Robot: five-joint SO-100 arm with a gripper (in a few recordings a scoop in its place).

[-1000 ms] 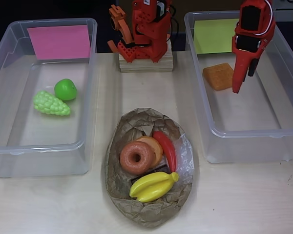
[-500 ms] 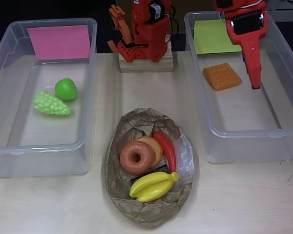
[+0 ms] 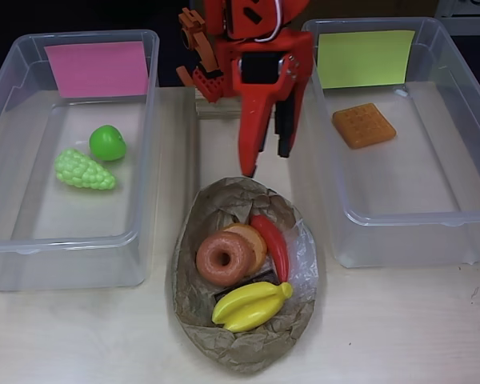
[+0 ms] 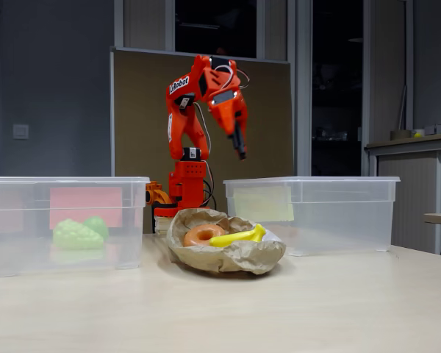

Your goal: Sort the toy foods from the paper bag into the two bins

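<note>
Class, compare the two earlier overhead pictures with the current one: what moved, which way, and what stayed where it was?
The gripper swung left in the overhead view, from above the yellow-green-labelled bin to the gap between the bins, just behind the paper bag. It carries nothing; its jaws look open. The waffle, apple, grapes and the bag's donut, chili and bananas stayed put.

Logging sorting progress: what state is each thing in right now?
gripper: open, empty, above the table
paper bag: lying open
donut, red chili, bananas: in the bag
waffle: in the yellow-green-label bin
apple, grapes: in the pink-label bin
</note>
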